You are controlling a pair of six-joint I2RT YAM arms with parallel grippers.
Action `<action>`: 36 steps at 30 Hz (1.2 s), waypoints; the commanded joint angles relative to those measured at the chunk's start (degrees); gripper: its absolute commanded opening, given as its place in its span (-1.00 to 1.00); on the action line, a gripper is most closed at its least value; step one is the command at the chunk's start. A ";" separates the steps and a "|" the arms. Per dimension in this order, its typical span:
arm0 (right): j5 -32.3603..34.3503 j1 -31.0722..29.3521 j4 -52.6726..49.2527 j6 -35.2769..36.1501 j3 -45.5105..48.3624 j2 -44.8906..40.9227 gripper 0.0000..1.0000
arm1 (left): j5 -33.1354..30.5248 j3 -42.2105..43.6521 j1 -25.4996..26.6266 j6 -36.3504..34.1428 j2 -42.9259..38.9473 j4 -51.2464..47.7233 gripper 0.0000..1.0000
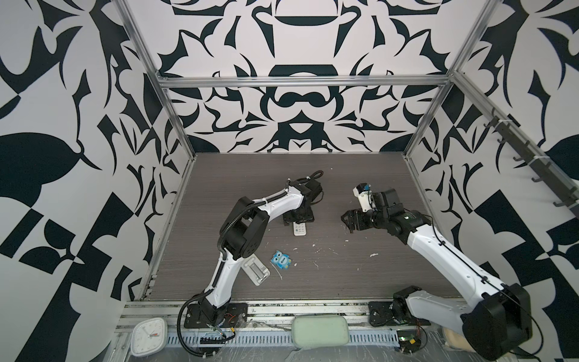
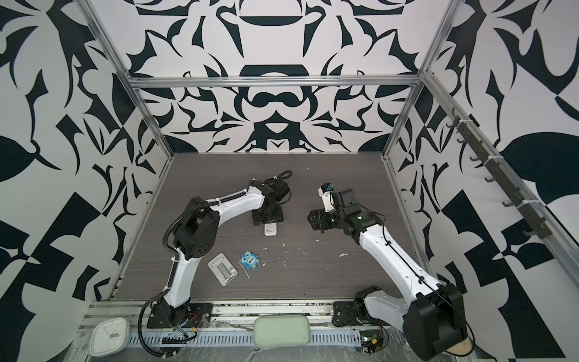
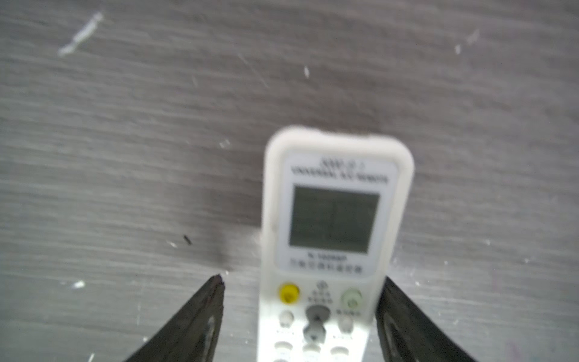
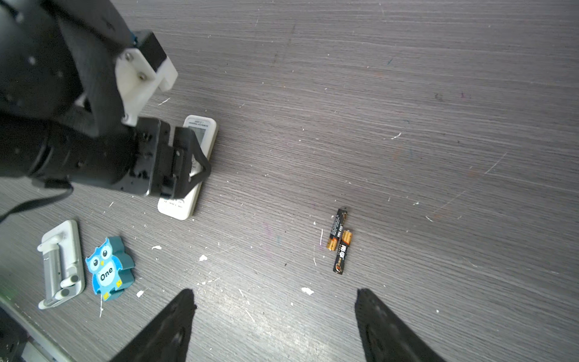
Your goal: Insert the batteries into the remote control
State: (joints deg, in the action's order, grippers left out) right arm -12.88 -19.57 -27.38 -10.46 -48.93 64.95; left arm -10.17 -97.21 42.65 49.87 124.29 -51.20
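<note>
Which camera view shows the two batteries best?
The right wrist view: both batteries lie sharp and unobstructed on the table, side by side. Neither top view shows them, nor does the left wrist view.

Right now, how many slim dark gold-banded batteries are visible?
2. One battery and a second battery lie side by side on the grey table; only the right wrist view shows them.
</note>
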 commanded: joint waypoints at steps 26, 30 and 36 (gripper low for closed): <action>-2.96 0.20 1.31 -1.16 -0.99 -0.49 0.66 | 1.70 -11.29 -2.93 -0.74 8.87 -5.37 -0.19; -3.28 0.25 1.33 -1.49 -1.28 0.00 0.66 | 2.00 -10.72 -3.27 -0.74 7.46 -4.21 -0.32; -9.43 0.61 3.61 -2.05 -1.44 -0.40 0.69 | 6.44 -3.19 -4.23 -3.13 -0.63 8.73 -0.35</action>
State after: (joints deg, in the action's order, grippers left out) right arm -17.32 -19.46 -26.87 -11.70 -48.93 64.97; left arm -6.83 -103.48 39.13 47.99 128.88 -48.64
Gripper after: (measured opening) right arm 0.837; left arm 0.520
